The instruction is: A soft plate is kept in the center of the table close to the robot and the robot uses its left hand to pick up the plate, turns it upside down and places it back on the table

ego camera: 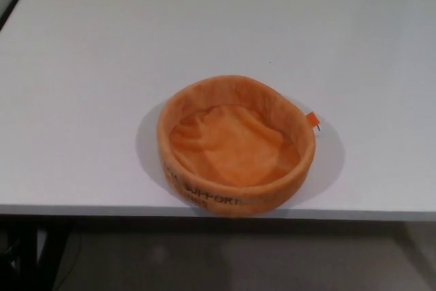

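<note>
Head view: nearest me, the plate [236, 146] sits open side up at the front edge of the bench [102, 66], a small tag poking from its right rim. Neither of my hands is in sight, so my fingers' state can't be told. Nothing's begun: pick-up, flip and set-down all remain.

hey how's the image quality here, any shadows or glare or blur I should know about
Head view: soft, even light with no glare on the white table; the orange soft plate casts a faint shadow to its left and right; the whole picture is slightly soft, so the dark lettering on the plate's front wall is only partly readable; the area under the table edge is dark and shows little detail.
</note>
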Motion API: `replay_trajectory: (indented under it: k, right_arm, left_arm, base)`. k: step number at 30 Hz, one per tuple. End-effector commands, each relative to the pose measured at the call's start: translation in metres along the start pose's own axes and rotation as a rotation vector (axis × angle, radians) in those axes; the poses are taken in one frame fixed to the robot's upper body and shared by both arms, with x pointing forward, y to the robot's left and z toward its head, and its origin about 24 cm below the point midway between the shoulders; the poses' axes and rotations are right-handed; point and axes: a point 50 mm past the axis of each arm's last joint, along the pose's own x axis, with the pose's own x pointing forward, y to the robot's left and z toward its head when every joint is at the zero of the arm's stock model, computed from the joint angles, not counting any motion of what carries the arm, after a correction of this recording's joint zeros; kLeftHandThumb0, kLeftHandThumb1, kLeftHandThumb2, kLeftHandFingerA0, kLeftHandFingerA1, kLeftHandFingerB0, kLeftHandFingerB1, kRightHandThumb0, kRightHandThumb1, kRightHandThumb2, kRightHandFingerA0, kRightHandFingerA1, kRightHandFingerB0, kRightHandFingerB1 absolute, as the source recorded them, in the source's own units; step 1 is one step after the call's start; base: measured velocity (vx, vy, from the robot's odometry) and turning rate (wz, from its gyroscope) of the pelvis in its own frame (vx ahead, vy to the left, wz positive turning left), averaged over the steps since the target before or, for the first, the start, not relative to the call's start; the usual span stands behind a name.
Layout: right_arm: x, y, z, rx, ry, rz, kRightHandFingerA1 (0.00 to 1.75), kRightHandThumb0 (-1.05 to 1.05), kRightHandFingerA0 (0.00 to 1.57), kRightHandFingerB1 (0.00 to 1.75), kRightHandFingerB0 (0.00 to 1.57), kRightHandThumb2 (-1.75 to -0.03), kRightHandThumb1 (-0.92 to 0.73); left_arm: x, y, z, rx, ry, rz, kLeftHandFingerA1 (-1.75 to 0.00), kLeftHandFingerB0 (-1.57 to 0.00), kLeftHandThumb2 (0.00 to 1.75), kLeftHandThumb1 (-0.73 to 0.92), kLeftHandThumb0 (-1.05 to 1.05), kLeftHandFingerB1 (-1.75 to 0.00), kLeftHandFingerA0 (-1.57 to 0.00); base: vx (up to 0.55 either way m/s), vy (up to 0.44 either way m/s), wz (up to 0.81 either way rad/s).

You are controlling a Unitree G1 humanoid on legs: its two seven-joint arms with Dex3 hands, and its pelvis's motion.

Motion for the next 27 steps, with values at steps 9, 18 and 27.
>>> replay_trajectory:
  k: [9,18,27]
  right_arm:
    - [-0.011,-0.009,0.016,-0.007,-0.143,0.072,0.35,-0.79,0.29,0.21,0.09,-0.69,-0.92]
    - [-0.011,-0.008,0.018,-0.026,-0.145,0.078,0.36,-0.81,0.31,0.21,0.08,-0.69,-0.92]
    - [-0.011,-0.009,0.014,-0.027,-0.14,0.075,0.34,-0.8,0.29,0.22,0.09,-0.69,-0.92]
  left_arm:
    - [-0.01,0.002,0.014,0.0,-0.191,-0.03,-0.37,-0.13,0.68,0.91,-0.93,-0.26,-0.08]
    - [-0.014,0.007,0.037,-0.035,-0.332,0.039,-0.39,-0.15,1.16,0.76,-0.94,-0.25,0.0]
    - [-0.007,0.021,0.099,0.052,-0.562,0.121,-0.46,0.0,1.15,0.72,-0.9,-0.33,-0.09]
  base:
    - [0.0,0.0,0.0]
    - [0.0,0.0,0.0]
    - [0.0,0.0,0.0]
